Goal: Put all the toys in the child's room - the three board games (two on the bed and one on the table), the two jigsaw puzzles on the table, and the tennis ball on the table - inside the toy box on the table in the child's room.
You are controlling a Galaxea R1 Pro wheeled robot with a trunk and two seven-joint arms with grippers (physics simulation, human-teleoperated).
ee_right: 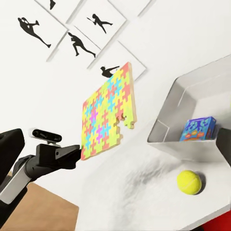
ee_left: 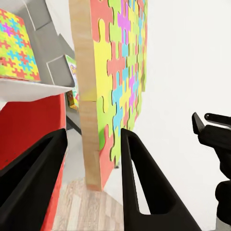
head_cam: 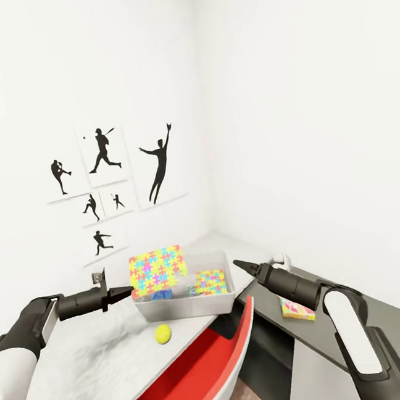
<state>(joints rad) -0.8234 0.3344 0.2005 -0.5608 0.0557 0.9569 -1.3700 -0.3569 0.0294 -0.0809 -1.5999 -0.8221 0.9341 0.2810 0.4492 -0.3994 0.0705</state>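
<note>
- Left gripper (head_cam: 125, 292) is clamped on one edge of a jigsaw puzzle (head_cam: 158, 270), holding it upright over the near-left rim of the toy box (head_cam: 181, 306).
- Second puzzle (head_cam: 210, 282) leans inside the box, next to a blue board game (ee_right: 198, 129).
- Tennis ball (head_cam: 163, 334) sits on the table (head_cam: 89, 368) just in front of the box.
- Right gripper (head_cam: 239, 264) hovers at the box's right side holding nothing; can't tell if its fingers are apart.
- Another board game (head_cam: 297, 309) lies on the dark section to the box's right.
</note>
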